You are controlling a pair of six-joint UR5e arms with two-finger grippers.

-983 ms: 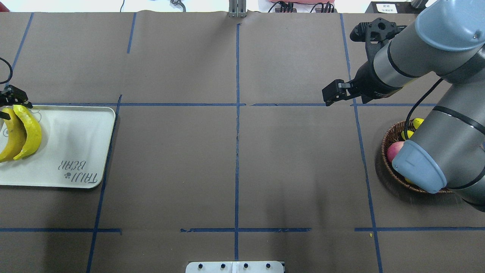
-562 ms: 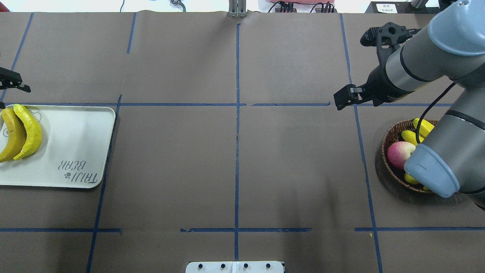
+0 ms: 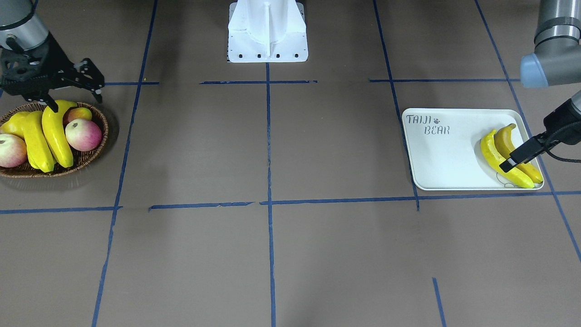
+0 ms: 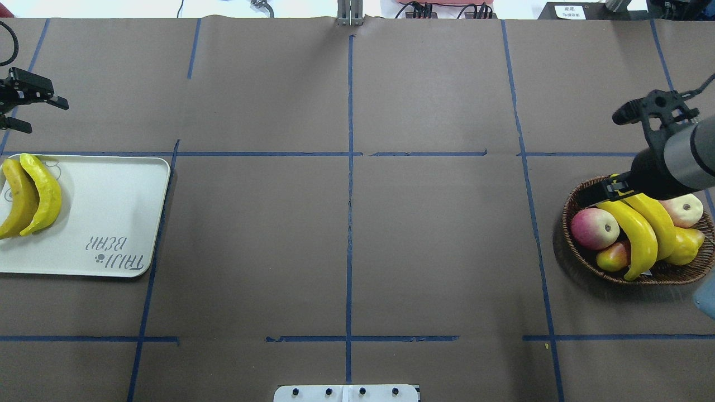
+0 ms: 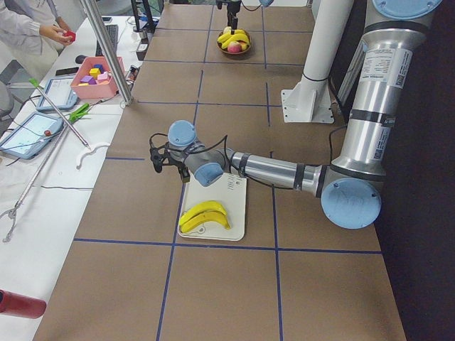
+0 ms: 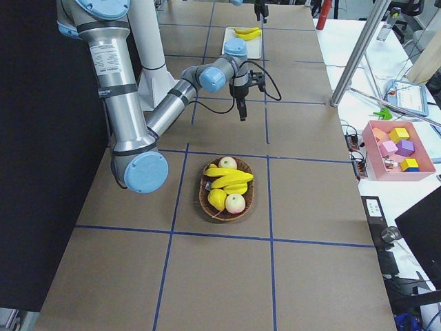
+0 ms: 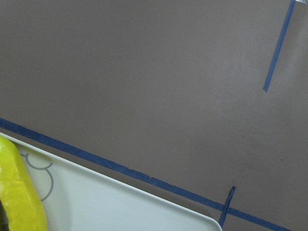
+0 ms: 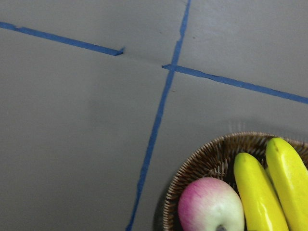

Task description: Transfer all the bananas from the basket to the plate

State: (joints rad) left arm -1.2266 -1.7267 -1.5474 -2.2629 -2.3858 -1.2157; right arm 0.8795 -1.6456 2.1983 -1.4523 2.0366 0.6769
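Partly done: two bananas (image 4: 31,195) on the plate (image 4: 111,212), three more (image 4: 637,234) in the basket (image 3: 91,156) (apples (image 4: 595,228) alongside). Right fingers (image 3: 93,75) spread, empty, raised near the basket. Left fingers (image 4: 55,101) spread, empty, beside the plate.

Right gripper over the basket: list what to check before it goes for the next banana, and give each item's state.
1. The right gripper is open and empty: ok.
2. Two of the bananas in the basket lie on top, uncovered: ok.
3. It is lined up on one banana only: cannot tell; they lie side by side, touching.
4. Finger room around them in the basket: not ok; the pink apple seems to lie against one banana.
5. The plate has bare room beside the bananas on the plate: ok.
6. The left gripper is open and off the plate: ok.
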